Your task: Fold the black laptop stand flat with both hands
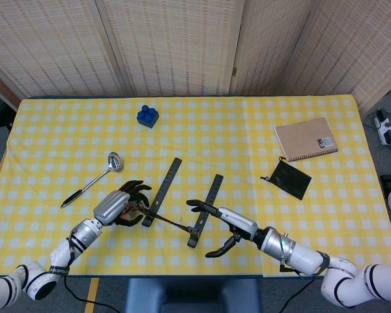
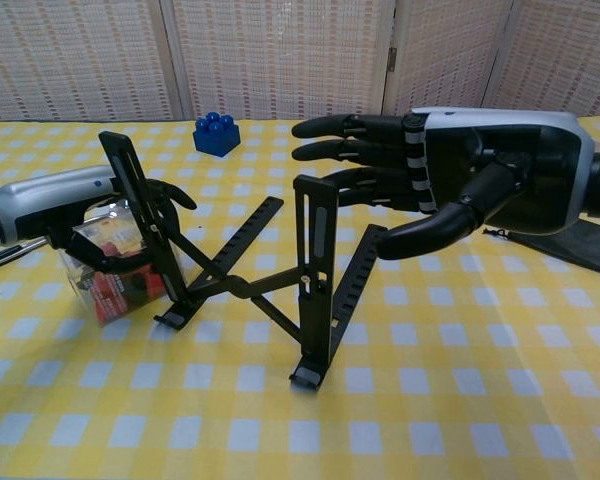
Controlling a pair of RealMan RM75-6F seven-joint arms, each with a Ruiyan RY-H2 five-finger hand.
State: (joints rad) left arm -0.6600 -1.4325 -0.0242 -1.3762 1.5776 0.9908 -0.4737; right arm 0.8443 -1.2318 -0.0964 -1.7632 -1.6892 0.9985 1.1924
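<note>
The black laptop stand stands unfolded on the yellow checked cloth, with two uprights, crossed struts and two long rails. My left hand is cupped at the left upright: its fingers reach just past the far side and its thumb curves low on the near side, without a clear grip. My right hand is spread open beside the right upright, its fingers stretched behind the upright's top and its thumb lower, to the right. In the head view, the left hand and right hand flank the stand.
A clear box of red items sits right under my left hand. A ladle lies to the left and a blue brick sits at the back. A notebook and a black pouch lie to the right.
</note>
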